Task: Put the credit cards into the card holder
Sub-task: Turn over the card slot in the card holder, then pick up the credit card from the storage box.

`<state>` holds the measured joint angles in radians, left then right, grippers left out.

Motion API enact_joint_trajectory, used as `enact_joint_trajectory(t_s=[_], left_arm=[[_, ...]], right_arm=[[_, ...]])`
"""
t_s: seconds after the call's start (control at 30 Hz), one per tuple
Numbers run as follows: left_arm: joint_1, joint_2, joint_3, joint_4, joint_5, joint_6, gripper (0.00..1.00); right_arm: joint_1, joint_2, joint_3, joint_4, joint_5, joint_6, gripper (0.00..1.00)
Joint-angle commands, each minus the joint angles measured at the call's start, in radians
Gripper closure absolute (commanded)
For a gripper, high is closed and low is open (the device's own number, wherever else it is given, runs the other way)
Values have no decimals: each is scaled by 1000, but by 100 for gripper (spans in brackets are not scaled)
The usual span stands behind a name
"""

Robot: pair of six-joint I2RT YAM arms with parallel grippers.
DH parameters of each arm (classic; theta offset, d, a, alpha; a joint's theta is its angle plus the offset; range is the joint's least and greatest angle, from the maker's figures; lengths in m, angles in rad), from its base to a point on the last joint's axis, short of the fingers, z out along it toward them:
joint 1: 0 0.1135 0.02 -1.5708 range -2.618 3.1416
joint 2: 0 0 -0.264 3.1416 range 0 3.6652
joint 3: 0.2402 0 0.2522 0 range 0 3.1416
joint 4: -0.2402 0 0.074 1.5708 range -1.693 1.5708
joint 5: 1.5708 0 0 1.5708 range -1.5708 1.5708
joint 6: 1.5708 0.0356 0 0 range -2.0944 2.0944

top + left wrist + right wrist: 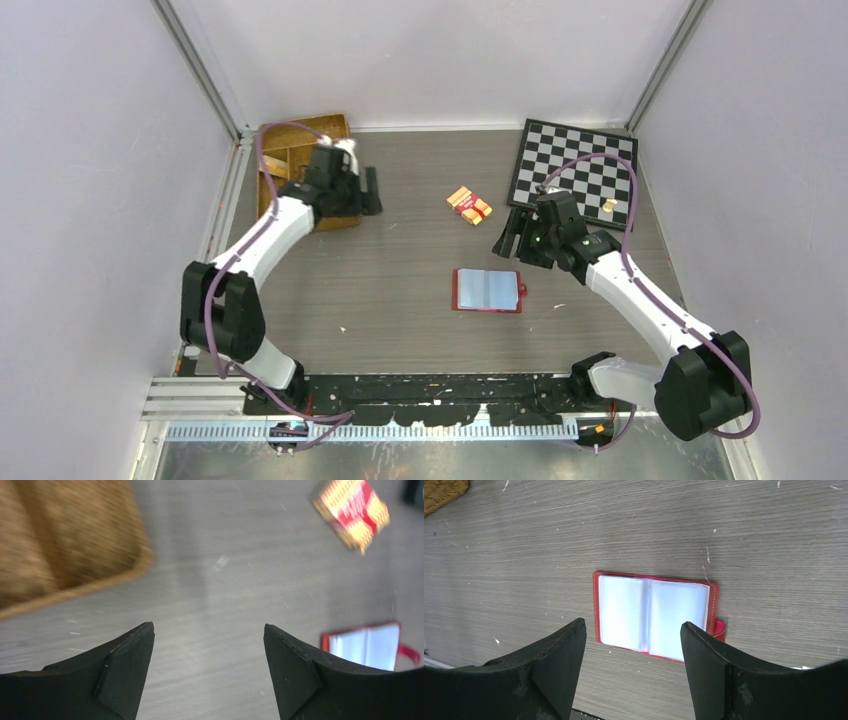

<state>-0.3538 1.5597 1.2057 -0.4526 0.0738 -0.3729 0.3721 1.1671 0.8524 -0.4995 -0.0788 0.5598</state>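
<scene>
Card holder: the small dark-red, leather-like card holder [488,290] lies open and flat on the grey wood-grain table [380,290], just toward 4 o'clock of its middle, snap tab at its 3 o'clock side.
Sleeves: its clear bluish plastic sleeves face up. In the right wrist view they look pale and blank, with no tan or orange showing through.
Cards: none of the thin tan credit cards can be picked out for certain. A small tan scrap [608,205] on the black-and-white chequered board [570,160], at 2 o'clock of the holder, is too small to name.
Left arm: the black two-finger left gripper [209,626] has its jaws spread wide with nothing between them. It hangs at 10 o'clock of the holder, well apart, just beside the brown wicker divided tray [290,160].
Right arm: the black right gripper [633,623] is likewise spread and empty, near the holder at 1 o'clock.
Bystander: the thick orange-and-red banded pack [469,205] sits at 12 o'clock of the holder.
Done: the holder lies open and ready.
Left: by my judgement, all of the filing, meaning finding each card, lifting it and sliding it into a sleeve.
</scene>
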Motion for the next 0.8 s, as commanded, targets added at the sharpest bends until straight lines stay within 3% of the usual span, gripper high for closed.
enact_joint_trajectory(t_s=[0.0, 0.37, 0.6, 0.77], left_arm=[[165, 12, 116, -73, -37, 121, 17], [578, 187, 156, 300, 75, 119, 18], [676, 306, 205, 392, 124, 121, 19], [692, 426, 327, 352, 178, 176, 19]], right_arm=[[-12, -32, -14, 8, 29, -50, 25], [-42, -67, -47, 30, 8, -62, 22], [-52, -76, -49, 11, 8, -47, 21], [-53, -73, -37, -3, 9, -27, 22]])
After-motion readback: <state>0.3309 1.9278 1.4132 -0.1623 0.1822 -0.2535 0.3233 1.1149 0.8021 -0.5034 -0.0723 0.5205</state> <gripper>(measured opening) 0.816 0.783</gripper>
